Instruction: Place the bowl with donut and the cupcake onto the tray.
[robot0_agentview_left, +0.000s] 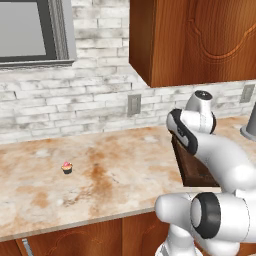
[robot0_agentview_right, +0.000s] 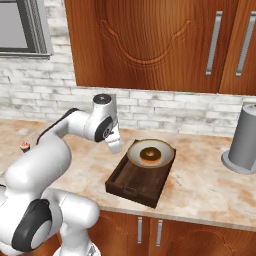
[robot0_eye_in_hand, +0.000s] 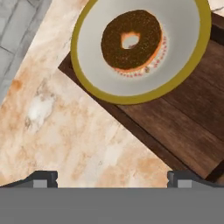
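Note:
The bowl (robot0_agentview_right: 162, 150) (robot0_eye_in_hand: 175, 57) has a yellowish rim and a pale inside. It rests on the far end of the dark wooden tray (robot0_agentview_right: 137, 182) (robot0_eye_in_hand: 188, 127) and overhangs the tray's edge toward the wall. A chocolate-glazed donut (robot0_agentview_right: 150, 154) (robot0_eye_in_hand: 131, 39) lies in its middle. My gripper (robot0_agentview_right: 115, 146) (robot0_eye_in_hand: 111, 179) hangs open just left of the bowl, over bare counter beside the tray, with nothing between its fingertips (robot0_eye_in_hand: 41, 178). The pink-frosted cupcake (robot0_agentview_left: 67, 167) (robot0_agentview_right: 24, 146) stands alone on the counter, far to the left of the tray (robot0_agentview_left: 192, 167).
A grey cylindrical appliance (robot0_agentview_right: 245, 140) (robot0_agentview_left: 250, 122) stands on the counter right of the tray. Wooden wall cabinets (robot0_agentview_right: 150, 45) hang above, and a wall outlet (robot0_agentview_left: 133, 104) sits in the brick backsplash. The counter's front edge (robot0_agentview_left: 75, 220) runs close to my base.

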